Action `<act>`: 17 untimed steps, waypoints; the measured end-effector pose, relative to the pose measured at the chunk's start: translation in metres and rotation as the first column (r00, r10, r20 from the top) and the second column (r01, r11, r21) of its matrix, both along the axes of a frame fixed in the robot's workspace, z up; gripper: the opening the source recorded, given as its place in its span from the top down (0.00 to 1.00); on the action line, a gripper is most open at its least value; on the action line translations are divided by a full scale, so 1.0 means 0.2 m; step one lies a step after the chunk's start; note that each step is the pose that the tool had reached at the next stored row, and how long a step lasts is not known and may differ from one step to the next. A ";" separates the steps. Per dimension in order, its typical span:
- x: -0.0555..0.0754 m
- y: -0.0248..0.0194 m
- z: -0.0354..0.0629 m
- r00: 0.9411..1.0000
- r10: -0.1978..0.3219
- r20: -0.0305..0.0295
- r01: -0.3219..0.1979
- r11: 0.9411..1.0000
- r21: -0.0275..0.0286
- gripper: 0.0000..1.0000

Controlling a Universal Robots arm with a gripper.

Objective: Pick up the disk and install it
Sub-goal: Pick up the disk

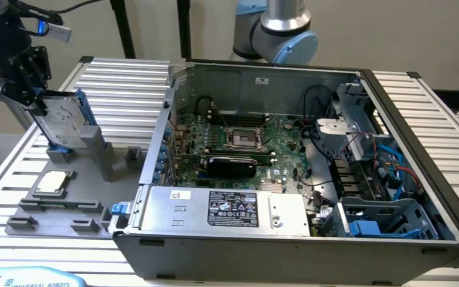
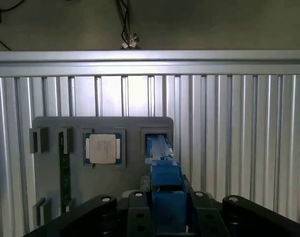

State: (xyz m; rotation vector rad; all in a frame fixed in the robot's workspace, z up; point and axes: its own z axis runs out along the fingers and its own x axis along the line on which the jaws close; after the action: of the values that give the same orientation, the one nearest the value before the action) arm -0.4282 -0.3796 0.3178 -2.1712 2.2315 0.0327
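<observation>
At the grey stand [image 1: 94,152], tool [image 1: 38,107] clamps disk [image 1: 64,124]

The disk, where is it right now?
At the exterior view's left, the disk stands upright in the gripper over the grey fixture tray, near the processor chip, outside the computer case.

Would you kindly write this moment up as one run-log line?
end effector: shut on disk | disk: upright at grey stand | computer case: open
</observation>
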 end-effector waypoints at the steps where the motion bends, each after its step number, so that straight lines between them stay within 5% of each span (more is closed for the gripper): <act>1: 0.00 0.000 0.023 1.000 0.000 0.000 0.000 1.000 0.000 0.67; 17: 0.03 0.000 0.387 1.000 0.000 0.000 0.000 1.000 0.000 0.67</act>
State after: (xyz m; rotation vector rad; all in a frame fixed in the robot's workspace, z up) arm -0.4229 -0.3796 0.3952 -2.1713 2.2314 0.0327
